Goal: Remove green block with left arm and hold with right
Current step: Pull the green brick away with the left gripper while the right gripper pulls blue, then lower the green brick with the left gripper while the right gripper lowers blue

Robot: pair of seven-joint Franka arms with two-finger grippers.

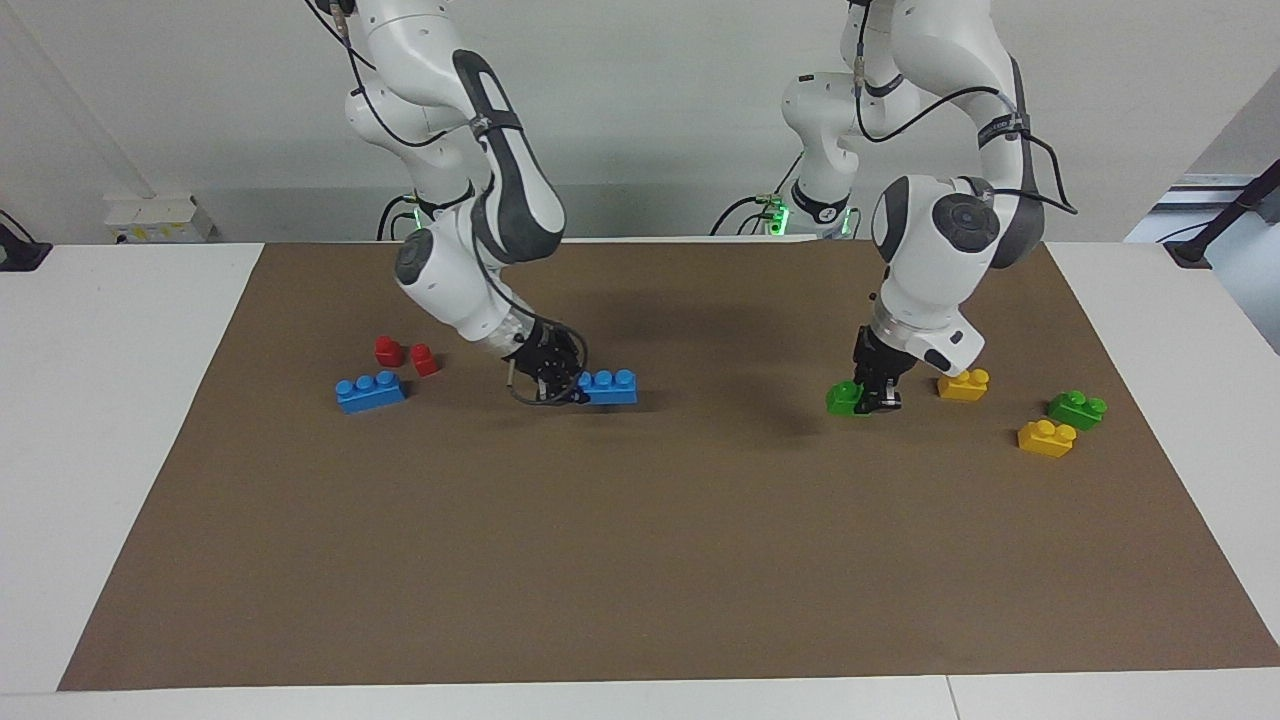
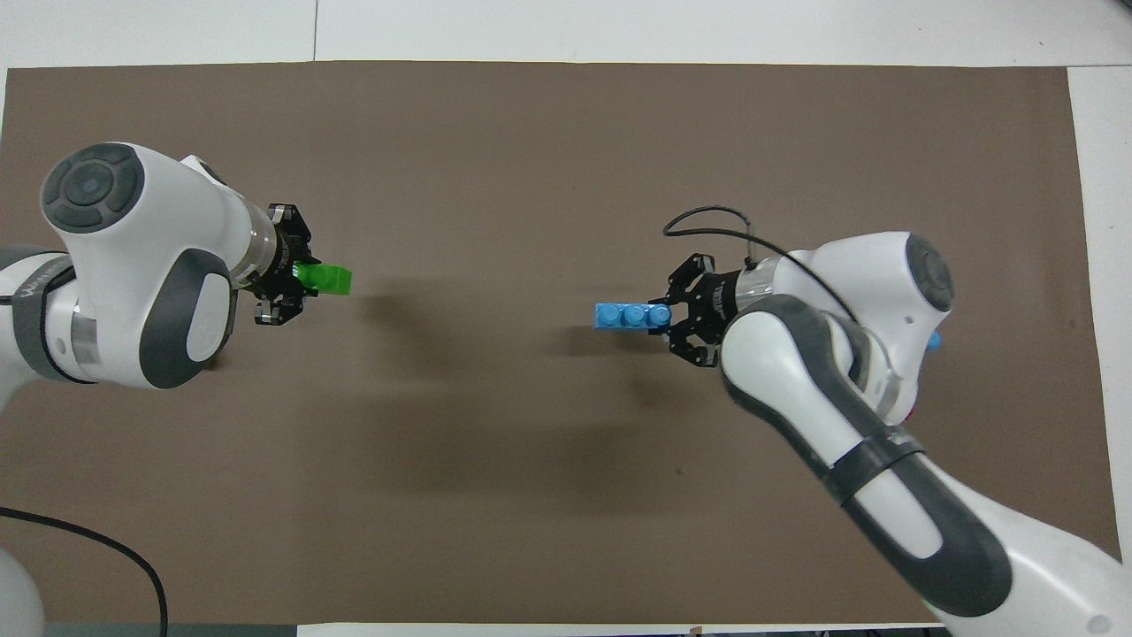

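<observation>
The green block is a small bright green brick, held by one end in my left gripper, which is shut on it well above the brown mat. In the overhead view the green block sticks out of the left gripper toward the table's middle. My right gripper is shut on one end of a blue brick, low over the mat's middle. From overhead the blue brick points out of the right gripper toward the green block, with a wide gap between the two.
A yellow brick lies close beside the left gripper. Another yellow brick and a darker green brick lie at the left arm's end. A second blue brick and two red blocks lie at the right arm's end.
</observation>
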